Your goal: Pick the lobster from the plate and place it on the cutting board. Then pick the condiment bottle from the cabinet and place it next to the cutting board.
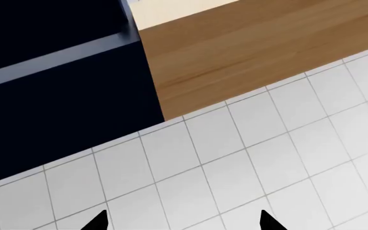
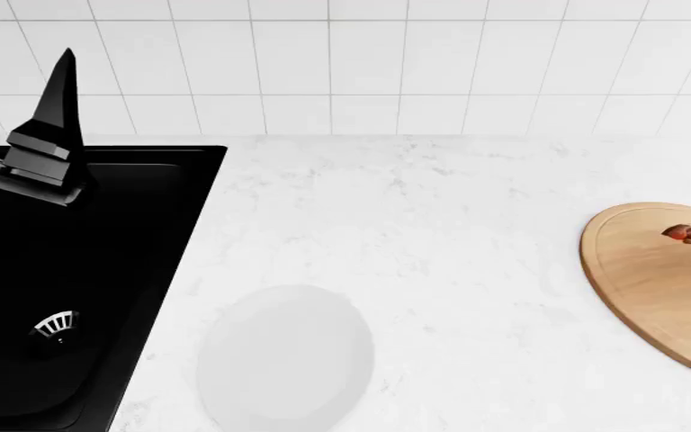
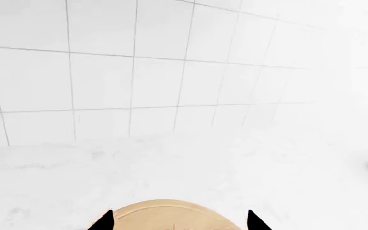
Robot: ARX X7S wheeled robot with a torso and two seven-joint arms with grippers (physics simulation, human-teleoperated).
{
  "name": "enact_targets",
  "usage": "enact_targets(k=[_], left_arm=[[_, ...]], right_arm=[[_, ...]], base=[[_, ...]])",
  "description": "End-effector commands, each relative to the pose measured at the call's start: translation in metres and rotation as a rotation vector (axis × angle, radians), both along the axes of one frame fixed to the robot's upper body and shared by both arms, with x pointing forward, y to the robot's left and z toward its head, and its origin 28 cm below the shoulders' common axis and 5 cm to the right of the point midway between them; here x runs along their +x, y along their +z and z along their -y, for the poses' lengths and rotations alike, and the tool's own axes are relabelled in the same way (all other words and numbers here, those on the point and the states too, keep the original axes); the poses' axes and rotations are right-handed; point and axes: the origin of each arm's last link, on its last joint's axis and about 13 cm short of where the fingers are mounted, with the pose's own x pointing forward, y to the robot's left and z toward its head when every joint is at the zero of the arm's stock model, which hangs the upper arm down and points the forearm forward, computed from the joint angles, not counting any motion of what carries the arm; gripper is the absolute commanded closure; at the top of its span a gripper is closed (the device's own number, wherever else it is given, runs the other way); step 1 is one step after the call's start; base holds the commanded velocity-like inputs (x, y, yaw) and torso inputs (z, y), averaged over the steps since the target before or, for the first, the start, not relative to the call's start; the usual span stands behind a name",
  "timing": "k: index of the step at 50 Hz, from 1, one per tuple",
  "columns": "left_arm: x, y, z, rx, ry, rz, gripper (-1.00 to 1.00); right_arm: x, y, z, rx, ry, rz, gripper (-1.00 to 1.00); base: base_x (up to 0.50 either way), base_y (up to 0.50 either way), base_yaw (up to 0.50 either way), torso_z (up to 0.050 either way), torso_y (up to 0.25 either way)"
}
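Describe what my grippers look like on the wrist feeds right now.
Little shows. Left gripper: two plain black pointed fingertips poking in at the frame edge. Right gripper: the same pair of black triangular tips. No cables, markings or arm links are visible, and only the left gripper appears in the head view.

No text, label, brand, no. or sign can be read in any view. Nothing legible is carried by the plate (image 2: 285, 358), cutting board (image 2: 646, 270), sink (image 2: 94, 270) or tiled wall (image 2: 381, 63).
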Motion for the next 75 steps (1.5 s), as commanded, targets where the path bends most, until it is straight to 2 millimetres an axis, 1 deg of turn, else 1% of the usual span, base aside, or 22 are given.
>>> enact_targets(k=[1,7,15,20,23,25,30,42,49,53,75], left_arm=[[0.0,0.0,0.0,-0.001,-0.008,-0.012,-1.0],[-0.001,0.0,0.0,-0.003,-0.016,-0.046,-1.0],[-0.001,-0.001,0.001,-0.062,-0.019,-0.05,-1.0],[0.0,-0.001,0.001,-0.066,-0.007,-0.025,-1.0],[0.0,-0.001,0.001,-0.065,-0.01,-0.016,-1.0],[0.0,0.0,0.001,-0.065,-0.009,-0.007,-1.0],[0.0,0.0,0.001,-0.064,0.001,0.009,-1.0],[0.0,0.0,0.001,-0.056,-0.003,0.024,-1.0],[0.001,0.0,0.0,-0.038,-0.008,0.033,-1.0],[0.001,0.0,0.0,-0.032,-0.011,0.034,-1.0],[0.001,0.0,0.0,-0.011,-0.02,0.049,-1.0]], right_arm=[[-0.025,0.029,-0.022,-0.047,0.11,0.123,-1.0],[-0.029,0.03,-0.045,-0.073,0.213,0.202,-1.0],[-0.032,0.023,-0.075,-0.092,0.339,0.351,-1.0],[-0.029,0.016,-0.103,-0.111,0.454,0.417,-1.0],[-0.031,0.014,-0.112,-0.119,0.489,0.462,-1.0],[-0.031,0.012,-0.115,-0.128,0.494,0.488,-1.0],[-0.033,0.001,-0.122,-0.19,0.485,0.479,-1.0],[-0.034,-0.006,-0.134,-0.195,0.554,0.532,-1.0],[-0.031,-0.01,-0.142,-0.21,0.599,0.529,-1.0],[-0.032,-0.009,-0.144,-0.223,0.613,0.533,-1.0],[-0.036,-0.008,-0.145,-0.258,0.628,0.525,-1.0]], base=[[0.0,0.0,0.0,0.0,0.0],[0.0,0.0,0.0,0.0,0.0],[0.0,0.0,0.0,0.0,0.0],[0.0,0.0,0.0,0.0,0.0],[0.0,0.0,0.0,0.0,0.0],[0.0,0.0,0.0,0.0,0.0],[0.0,0.0,0.0,0.0,0.0],[0.0,0.0,0.0,0.0,0.0],[0.0,0.0,0.0,0.0,0.0],[0.0,0.06,0.0,0.0,0.0],[0.0,0.49,0.0,0.0,0.0]])
